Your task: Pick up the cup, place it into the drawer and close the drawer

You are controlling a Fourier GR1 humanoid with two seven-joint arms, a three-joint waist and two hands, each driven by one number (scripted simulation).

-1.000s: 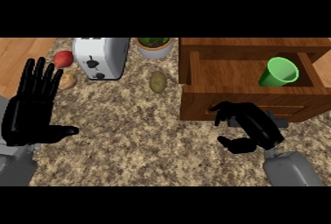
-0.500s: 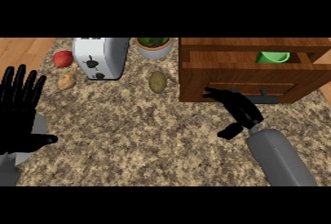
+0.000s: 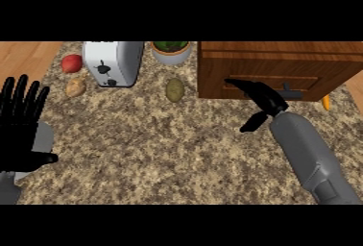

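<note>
Speckled bench (image 3: pixel 177 144); upper right, the drawer (image 3: pixel 273 77) sits flush, contents hidden. Right hand (image 3: pixel 264 98) presses its front with straight fingers, holding nothing. Left hand (image 3: pixel 20 129) rests open at left.

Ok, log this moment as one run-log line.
phase: closing | brown wooden drawer: looks shut, cup not visible | right hand: straight fingers against drawer front | left hand: open, resting at left edge

Cup hidden w/in shut drawer (image 3: pixel 273 81); right hand (image 3: pixel 264 98) partly covers its handle; orange obj (image 3: pixel 325 102) half hidden.
</note>
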